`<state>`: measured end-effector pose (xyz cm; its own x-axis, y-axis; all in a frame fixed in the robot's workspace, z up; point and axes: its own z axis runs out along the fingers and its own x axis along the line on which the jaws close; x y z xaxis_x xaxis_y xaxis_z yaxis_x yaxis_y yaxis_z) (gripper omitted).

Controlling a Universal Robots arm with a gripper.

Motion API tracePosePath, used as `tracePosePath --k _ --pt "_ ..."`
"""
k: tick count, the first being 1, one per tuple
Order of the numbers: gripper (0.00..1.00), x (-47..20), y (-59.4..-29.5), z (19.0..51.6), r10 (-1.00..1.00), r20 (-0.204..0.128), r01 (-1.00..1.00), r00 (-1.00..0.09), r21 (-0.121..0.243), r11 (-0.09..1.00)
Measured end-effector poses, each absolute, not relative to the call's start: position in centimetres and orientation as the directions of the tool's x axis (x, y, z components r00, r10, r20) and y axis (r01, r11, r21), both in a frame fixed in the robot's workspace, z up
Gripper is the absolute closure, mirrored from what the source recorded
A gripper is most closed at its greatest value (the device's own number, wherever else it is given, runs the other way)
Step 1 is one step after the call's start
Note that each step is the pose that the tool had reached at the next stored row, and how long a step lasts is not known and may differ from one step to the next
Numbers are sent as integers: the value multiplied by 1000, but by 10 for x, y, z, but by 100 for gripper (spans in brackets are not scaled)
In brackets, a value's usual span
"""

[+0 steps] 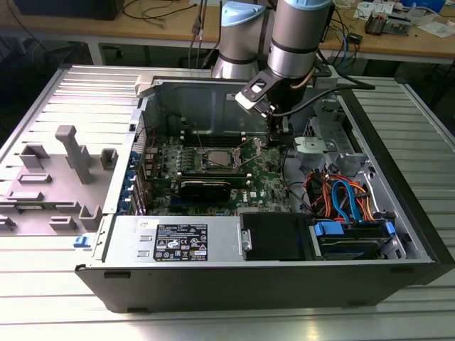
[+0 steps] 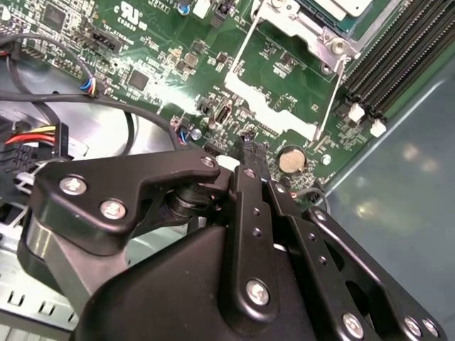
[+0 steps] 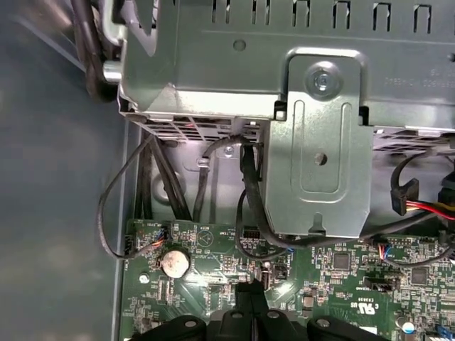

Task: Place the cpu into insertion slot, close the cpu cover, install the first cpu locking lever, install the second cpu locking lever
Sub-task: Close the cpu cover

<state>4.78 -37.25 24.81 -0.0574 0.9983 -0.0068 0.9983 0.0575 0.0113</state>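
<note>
The black two-finger gripper [image 2: 248, 148], tips pressed together on nothing, hangs over the green board [image 2: 163, 42]. Just beyond runs a thin silver wire lever [image 2: 328, 96], edging the silver frame cpu cover [image 2: 313, 37], apparently open, swung away from the flat silver-grey cpu [image 2: 343, 6] in its square insertion slot [image 1: 205, 160]. Likely the cover-closing step; catching that frame needs fine aim.

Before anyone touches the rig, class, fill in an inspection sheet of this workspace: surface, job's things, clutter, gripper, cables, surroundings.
Surface: ribbed metal table carrying an open computer case.
Job's things: insertion slot, silver-rimmed, on the green motherboard.
Clutter: grey plastic fixtures on the table, exterior view's left.
Gripper: gripper low over the board near the coin cell, jaws shut, holding nothing.
Cables: black cables along the case wall; orange and blue cables at the exterior view's right.
Surroundings: wooden benches behind.
</note>
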Motion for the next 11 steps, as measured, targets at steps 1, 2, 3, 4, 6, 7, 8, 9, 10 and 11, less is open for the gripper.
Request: tracePosePath --k 1,2,3,4,6,7,8,9,10,11 --pt "89 48 -373 247 998 -7 998 -58 11 58" --pt "89 47 -373 246 998 -7 998 -57 11 58" --pt "89 46 -373 244 998 -7 998 -58 11 58" --pt "89 44 -373 243 998 -7 998 -58 11 58" --pt "89 38 -373 240 998 -6 998 -57 11 57" --pt "89 37 -373 239 998 -7 998 -57 11 58" --pt "89 37 -373 239 998 -7 998 -58 11 58" --pt "89 37 -373 239 998 -7 998 -58 11 58" --pt "89 37 -373 239 998 -7 998 -58 11 58" --pt "89 37 -373 239 998 -7 998 -58 11 58"
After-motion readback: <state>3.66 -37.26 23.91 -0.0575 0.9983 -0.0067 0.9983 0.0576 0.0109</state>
